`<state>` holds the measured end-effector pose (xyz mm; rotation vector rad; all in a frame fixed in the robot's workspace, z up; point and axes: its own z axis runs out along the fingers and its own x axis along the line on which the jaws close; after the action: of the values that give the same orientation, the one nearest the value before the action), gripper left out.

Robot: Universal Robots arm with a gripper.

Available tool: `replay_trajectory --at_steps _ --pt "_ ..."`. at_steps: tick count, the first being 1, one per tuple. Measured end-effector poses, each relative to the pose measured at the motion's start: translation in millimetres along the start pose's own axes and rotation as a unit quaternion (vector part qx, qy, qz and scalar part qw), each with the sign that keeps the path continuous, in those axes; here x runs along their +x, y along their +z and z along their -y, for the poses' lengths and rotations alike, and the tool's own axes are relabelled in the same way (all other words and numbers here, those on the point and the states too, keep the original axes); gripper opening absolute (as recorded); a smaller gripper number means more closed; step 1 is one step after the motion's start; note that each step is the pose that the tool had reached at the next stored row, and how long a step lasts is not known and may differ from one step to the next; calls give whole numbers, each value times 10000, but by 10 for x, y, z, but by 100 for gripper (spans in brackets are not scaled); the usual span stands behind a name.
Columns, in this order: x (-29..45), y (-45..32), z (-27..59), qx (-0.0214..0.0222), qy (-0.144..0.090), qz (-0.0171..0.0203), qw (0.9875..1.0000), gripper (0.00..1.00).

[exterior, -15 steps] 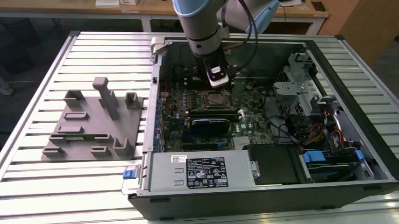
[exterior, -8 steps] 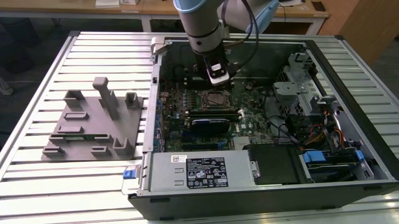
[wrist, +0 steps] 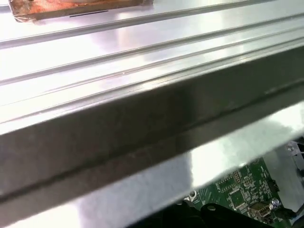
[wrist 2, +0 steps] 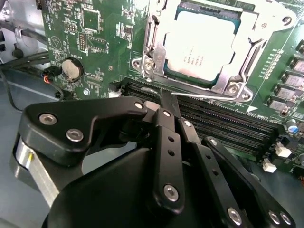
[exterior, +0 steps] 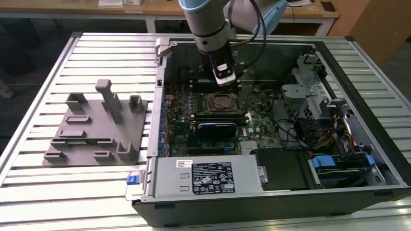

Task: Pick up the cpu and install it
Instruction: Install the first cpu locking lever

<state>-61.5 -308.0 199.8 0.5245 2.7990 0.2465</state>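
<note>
At twelve o'clock beyond the closed, empty claw (wrist 2: pixel 166 102) sits the cpu (wrist 2: pixel 202 45) (already in its socket).

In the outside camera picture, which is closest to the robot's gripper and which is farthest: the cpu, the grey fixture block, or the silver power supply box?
1. cpu, just below the gripper, inside the computer case.
2. power supply box, at the case's near edge.
3. grey fixture block, outside the case, on the exterior view's left.
</note>
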Motion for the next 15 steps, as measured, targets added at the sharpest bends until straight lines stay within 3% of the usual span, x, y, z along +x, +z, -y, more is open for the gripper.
replay_trajectory --at_steps 9,15 --pt "12 21 7 27 94 13 10000 11" --pt "17 40 11 -3 -62 -40 10000 11"
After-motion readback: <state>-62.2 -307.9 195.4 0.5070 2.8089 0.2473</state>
